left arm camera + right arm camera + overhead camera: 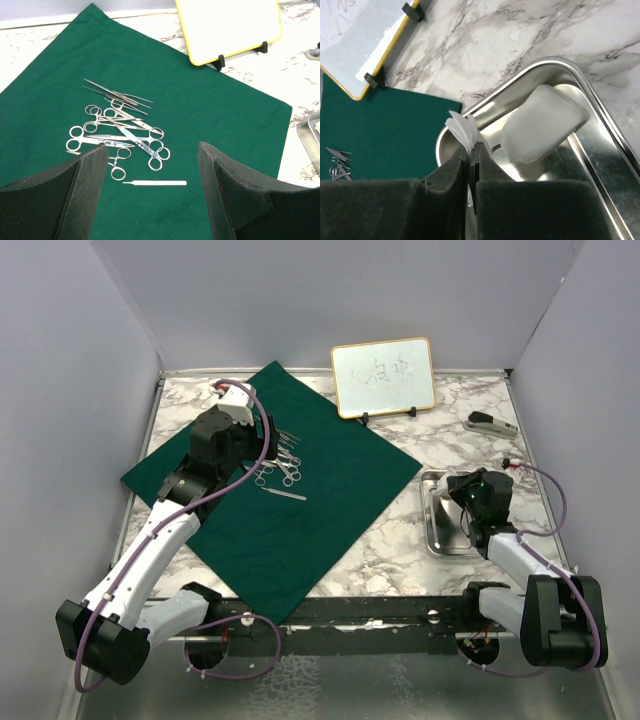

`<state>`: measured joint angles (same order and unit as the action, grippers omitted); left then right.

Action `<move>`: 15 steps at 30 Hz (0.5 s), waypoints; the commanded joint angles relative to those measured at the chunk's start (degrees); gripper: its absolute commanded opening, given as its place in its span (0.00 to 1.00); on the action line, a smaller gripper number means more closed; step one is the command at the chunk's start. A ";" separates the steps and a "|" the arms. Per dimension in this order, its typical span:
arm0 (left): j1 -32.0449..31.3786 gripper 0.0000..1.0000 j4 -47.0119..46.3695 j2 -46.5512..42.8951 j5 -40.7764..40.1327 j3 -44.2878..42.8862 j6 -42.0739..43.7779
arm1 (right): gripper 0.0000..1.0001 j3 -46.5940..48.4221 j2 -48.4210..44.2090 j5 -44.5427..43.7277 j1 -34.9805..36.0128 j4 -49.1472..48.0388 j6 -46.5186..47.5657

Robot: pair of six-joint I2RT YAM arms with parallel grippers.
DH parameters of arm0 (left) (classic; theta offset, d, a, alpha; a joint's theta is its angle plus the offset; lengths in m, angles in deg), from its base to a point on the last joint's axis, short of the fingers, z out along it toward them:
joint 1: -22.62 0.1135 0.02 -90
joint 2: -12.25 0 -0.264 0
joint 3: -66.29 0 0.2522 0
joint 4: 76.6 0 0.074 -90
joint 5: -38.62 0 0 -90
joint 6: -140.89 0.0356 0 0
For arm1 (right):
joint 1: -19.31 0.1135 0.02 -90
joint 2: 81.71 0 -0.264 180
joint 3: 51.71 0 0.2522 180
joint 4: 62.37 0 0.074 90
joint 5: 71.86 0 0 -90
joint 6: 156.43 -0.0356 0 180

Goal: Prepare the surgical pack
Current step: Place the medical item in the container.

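**A:** From above, where does everything sit?

**B:** The cloth (300,515) lies slantwise on the worktop (460,405). The instruments (283,466) are heaped on it, toward its far left side. The tray (433,532) stands on bare worktop just off the cloth's right corner, with the right pincer (460,492) over it.

**A:** And the left wrist view?

**B:** The left pincer (152,146) is released, jaws wide, hanging over the cloth on the near side of the instruments and touching none of them.

**A:** The right wrist view?

**B:** The right pincer is clenched on a gauze (461,127), gripping only its edge, above the tray's cloth-side end. More gauze (542,122) lies folded in the tray beyond.

**A:** So how should this step be done?

**B:** I judge it to be gauze handling, though I can't tell which way the gauze is headed. The hold is thin, so travel slowly. Clear the tray's rim before crossing toward the cloth, and let go only once the gauze lies flat. I'd leave the left pincer wide and off the instruments meanwhile.
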<state>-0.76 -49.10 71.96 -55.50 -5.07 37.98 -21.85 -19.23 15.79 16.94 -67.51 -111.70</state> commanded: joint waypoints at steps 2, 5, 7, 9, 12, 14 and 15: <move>-0.36 0.75 -1.67 -0.22 1.54 0.68 0.52 | 0.01 0.77 2.90 2.53 -0.40 -6.99 -0.52; -0.31 0.75 -1.69 -0.37 1.55 0.73 0.68 | 0.01 1.25 6.39 2.56 -0.37 -10.30 -1.76; -0.35 0.75 -1.67 -0.53 1.48 0.66 0.73 | 0.01 1.14 7.96 2.37 -0.35 -12.74 -2.02; -0.35 0.75 -1.67 -0.60 1.48 0.68 0.81 | 0.01 1.40 9.55 2.19 -0.35 -13.80 -2.71; -0.35 0.75 -1.64 -0.61 1.53 0.73 0.83 | 0.01 1.08 11.23 1.76 -0.36 -16.33 -3.27; -0.35 0.75 -1.69 -0.53 1.56 0.68 0.91 | 0.01 1.12 11.86 -0.03 -0.35 -15.83 -3.80; -0.35 0.75 -1.70 -0.51 1.53 0.73 0.89 | 0.01 1.17 12.11 -0.94 -0.35 -15.27 -4.08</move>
<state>-0.76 -49.14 71.96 -55.24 -4.98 38.02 -21.57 -8.30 17.39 16.94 -79.22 -114.31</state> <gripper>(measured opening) 0.751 0.026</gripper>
